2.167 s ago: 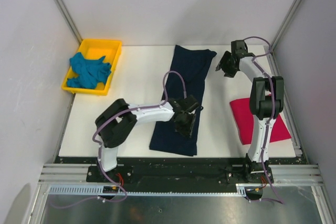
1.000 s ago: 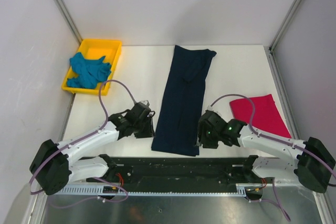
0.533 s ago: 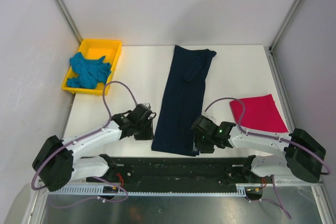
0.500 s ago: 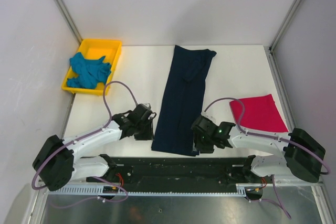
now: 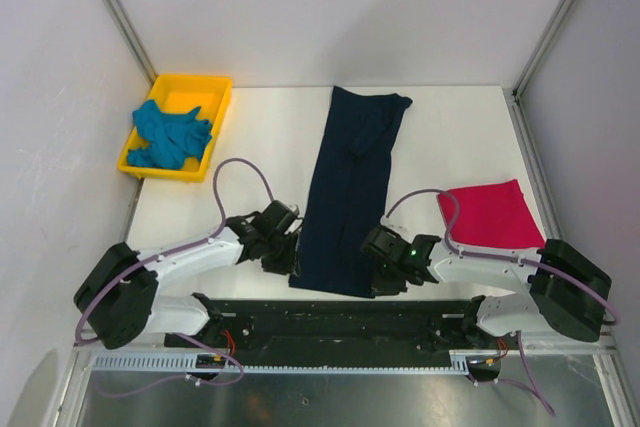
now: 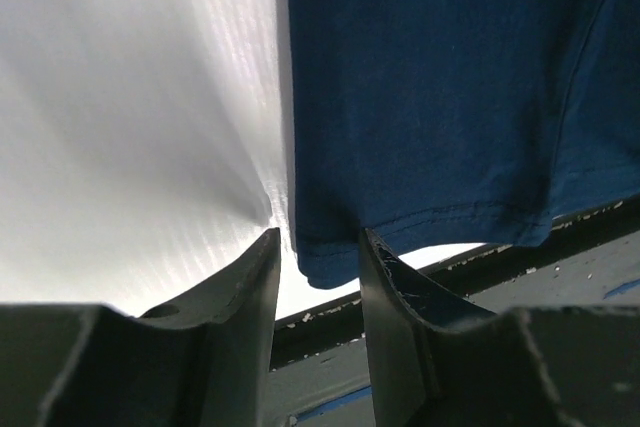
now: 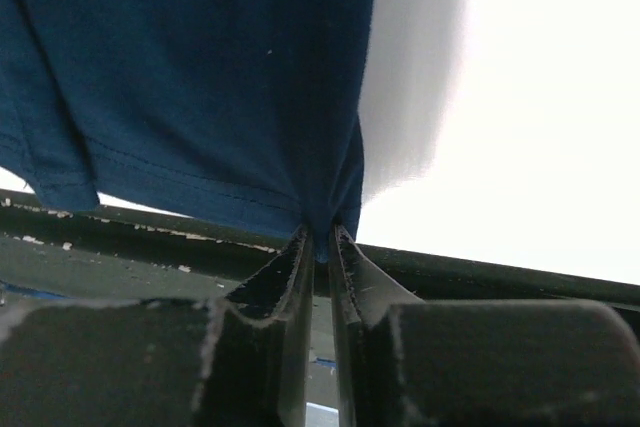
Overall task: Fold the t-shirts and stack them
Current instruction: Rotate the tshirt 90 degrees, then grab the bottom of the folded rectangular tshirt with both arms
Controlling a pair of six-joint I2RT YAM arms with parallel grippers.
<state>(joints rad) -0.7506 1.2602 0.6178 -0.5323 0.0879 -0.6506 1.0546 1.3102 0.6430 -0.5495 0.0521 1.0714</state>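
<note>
The navy t-shirt lies as a long narrow strip down the middle of the table. My left gripper sits at its near left corner. In the left wrist view its jaws stand open around that corner, with a gap on the left side. My right gripper is at the near right corner, and in the right wrist view it is pinched shut on the navy hem. The crimson-pink t-shirt lies folded flat at the right. The teal t-shirt is bunched in the tray.
The yellow tray stands at the back left of the white table. The table's dark front rail runs just on the near side of both grippers. Metal frame posts rise at the back corners.
Both grippers have moved to the navy shirt's near corners. The right jaws have closed on the hem; the left jaws have kept their gap.
</note>
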